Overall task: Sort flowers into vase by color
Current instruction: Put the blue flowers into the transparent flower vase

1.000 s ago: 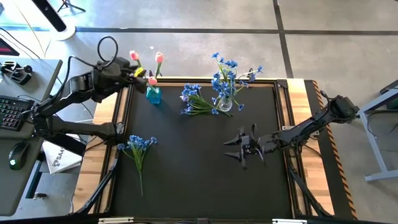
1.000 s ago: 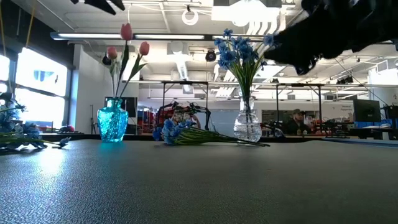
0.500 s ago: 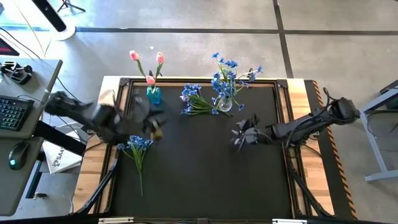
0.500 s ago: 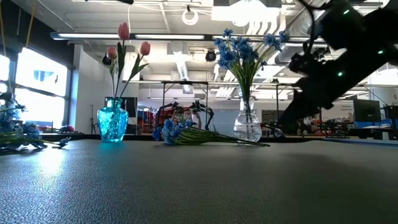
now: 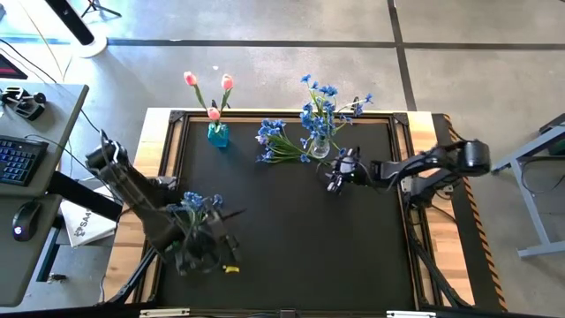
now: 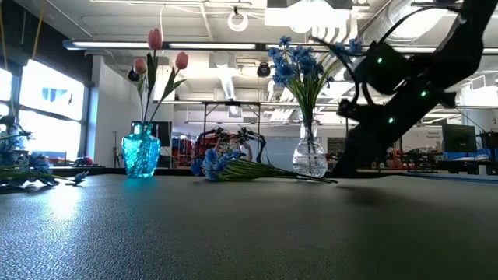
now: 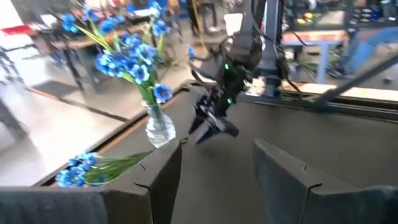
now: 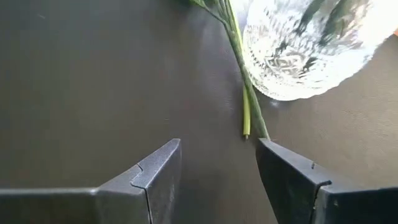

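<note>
Three pink-orange tulips (image 5: 214,88) stand in a teal vase (image 5: 217,134) at the far left. Blue blossoms (image 5: 320,110) stand in a clear glass vase (image 5: 320,147). A blue bunch (image 5: 278,141) lies flat beside the clear vase; its stem ends (image 8: 246,124) show just ahead of my open right gripper (image 5: 334,173), which touches nothing. Another blue bunch (image 5: 196,205) lies near the left edge. My open left gripper (image 5: 221,230) hovers by it, above the mat, empty.
The black mat (image 5: 291,238) has free room in its middle and near part. Wooden borders (image 5: 441,150) flank it. A desk with keyboard and mouse (image 5: 22,216) stands off the table's left. The room behind shows benches and a person (image 6: 373,148).
My left arm has swung from the teal vase at the far left toward the near edge, ending over the blue bunch by the left edge. My right gripper has moved toward the far edge and slightly left, up to the clear vase and the lying bunch's stem ends.
</note>
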You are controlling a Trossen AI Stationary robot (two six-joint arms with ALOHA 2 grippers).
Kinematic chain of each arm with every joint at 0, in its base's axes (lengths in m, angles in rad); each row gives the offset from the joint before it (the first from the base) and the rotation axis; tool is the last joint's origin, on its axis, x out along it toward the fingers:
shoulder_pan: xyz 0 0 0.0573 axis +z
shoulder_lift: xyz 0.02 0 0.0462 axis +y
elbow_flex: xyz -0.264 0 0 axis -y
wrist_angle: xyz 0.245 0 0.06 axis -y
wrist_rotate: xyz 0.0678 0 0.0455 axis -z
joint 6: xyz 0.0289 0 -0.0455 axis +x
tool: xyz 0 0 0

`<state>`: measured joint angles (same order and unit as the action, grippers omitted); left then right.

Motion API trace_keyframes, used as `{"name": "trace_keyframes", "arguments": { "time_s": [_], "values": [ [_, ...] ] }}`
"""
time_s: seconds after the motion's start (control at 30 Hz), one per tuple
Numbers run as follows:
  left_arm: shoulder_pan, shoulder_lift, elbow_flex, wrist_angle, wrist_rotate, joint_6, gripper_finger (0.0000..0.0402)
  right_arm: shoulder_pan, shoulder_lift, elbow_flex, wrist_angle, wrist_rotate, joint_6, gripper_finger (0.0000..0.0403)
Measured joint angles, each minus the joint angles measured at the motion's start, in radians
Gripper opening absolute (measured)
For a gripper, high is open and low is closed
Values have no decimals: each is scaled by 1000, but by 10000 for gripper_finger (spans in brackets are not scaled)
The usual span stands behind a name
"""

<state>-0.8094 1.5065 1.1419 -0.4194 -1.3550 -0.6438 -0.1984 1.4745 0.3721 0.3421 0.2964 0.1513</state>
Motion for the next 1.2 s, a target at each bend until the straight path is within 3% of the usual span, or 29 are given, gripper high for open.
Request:
{"name": "trace_keyframes", "arguments": {
  "time_s": [0.2, 0.43, 0.8, 0.93, 1.2],
  "values": [
    [-33, 59, 0, 0, -118, -69, 181, -52, 140, 0, 173, 66, 7, 204],
    [-29, 50, 0, 8, -123, -70, 181, -91, 179, 2, 227, -27, 26, 187],
    [-29, 51, 0, 7, -122, -70, 181, -82, 181, 2, 223, -62, 22, 12],
    [-29, 51, 0, 6, -122, -69, 181, -44, 181, 2, 223, -35, 37, 18],
    [-15, 51, 0, 6, -125, -69, 181, 119, 156, 0, 209, -48, 219, 8]
  ]
}}
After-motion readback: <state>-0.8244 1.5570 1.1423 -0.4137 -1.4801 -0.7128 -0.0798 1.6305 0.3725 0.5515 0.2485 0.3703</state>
